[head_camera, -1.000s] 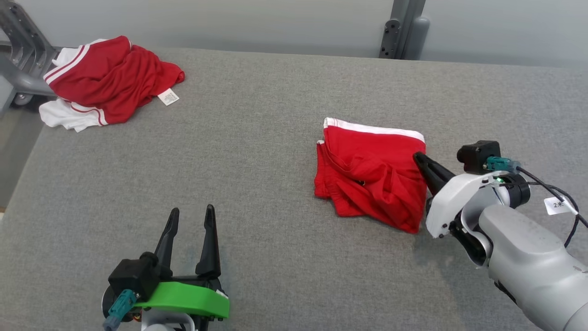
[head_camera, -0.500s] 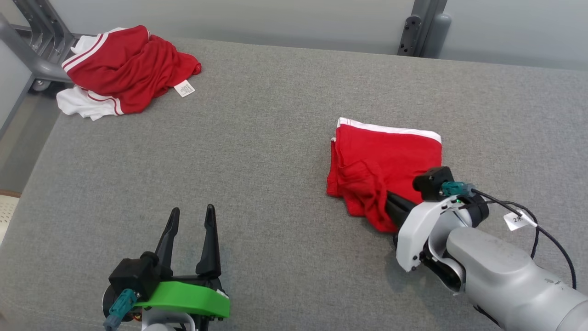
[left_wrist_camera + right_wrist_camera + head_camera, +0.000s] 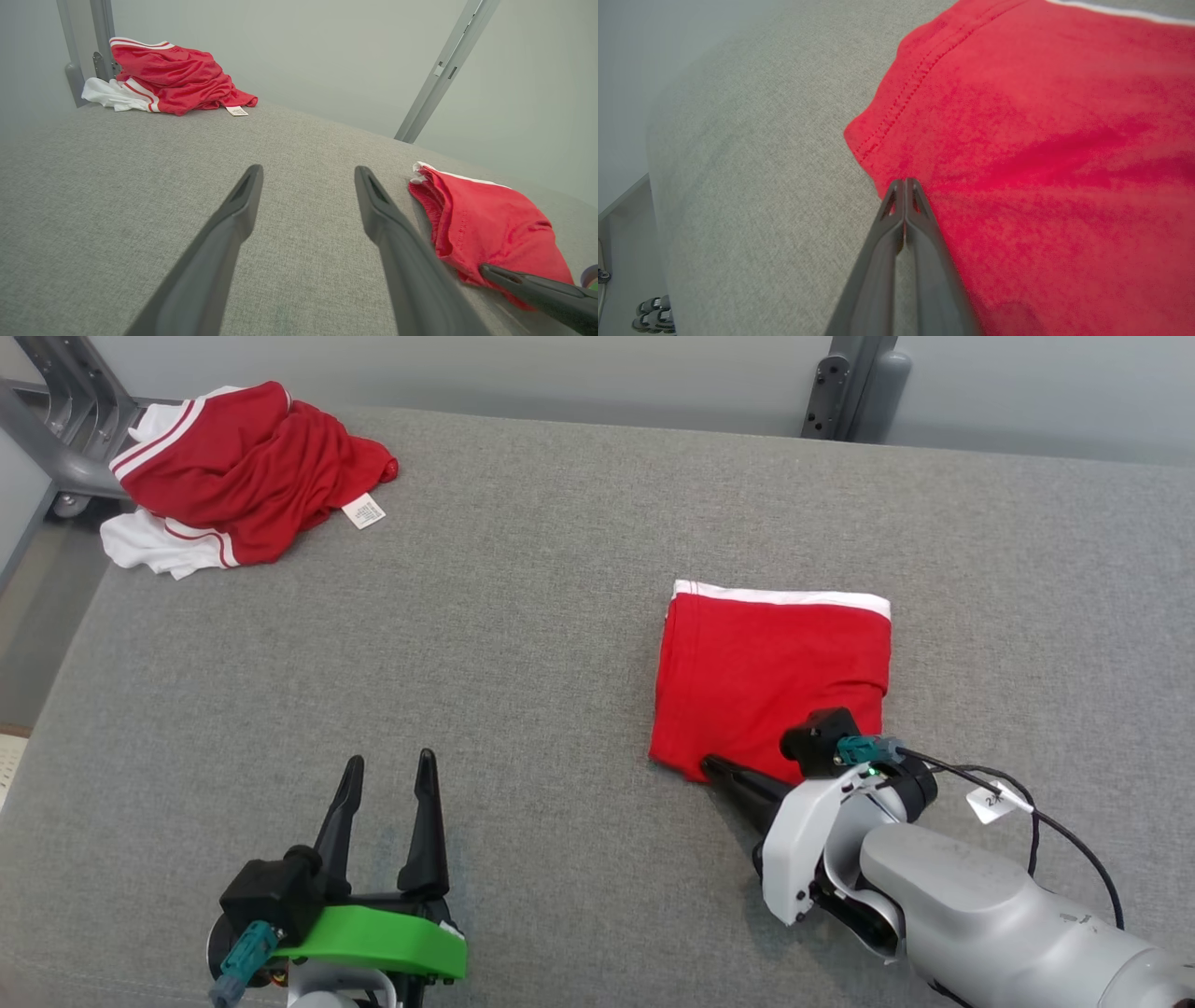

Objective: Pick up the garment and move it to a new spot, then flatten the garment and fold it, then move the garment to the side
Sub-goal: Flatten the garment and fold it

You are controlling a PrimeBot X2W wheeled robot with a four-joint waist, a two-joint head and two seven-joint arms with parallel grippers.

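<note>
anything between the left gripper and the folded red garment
Nothing visible lies on the grey fabric surface between the left gripper and the folded red garment with a white band. The right gripper, fingers shut, rests at its near left corner; the crumpled red-and-white clothes pile sits far back left.

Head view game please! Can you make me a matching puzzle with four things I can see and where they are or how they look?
Things:
1. folded red garment
2. crumpled red and white pile
3. left end effector
4. right end effector

Descriptions:
A. in the far left corner of the grey surface
B. fingers spread apart, nothing between them
C. fingers pressed together, tips at the near corner of red cloth
D. lying flat, white band along its far edge

Pairs: 1-D, 2-A, 3-B, 4-C
</note>
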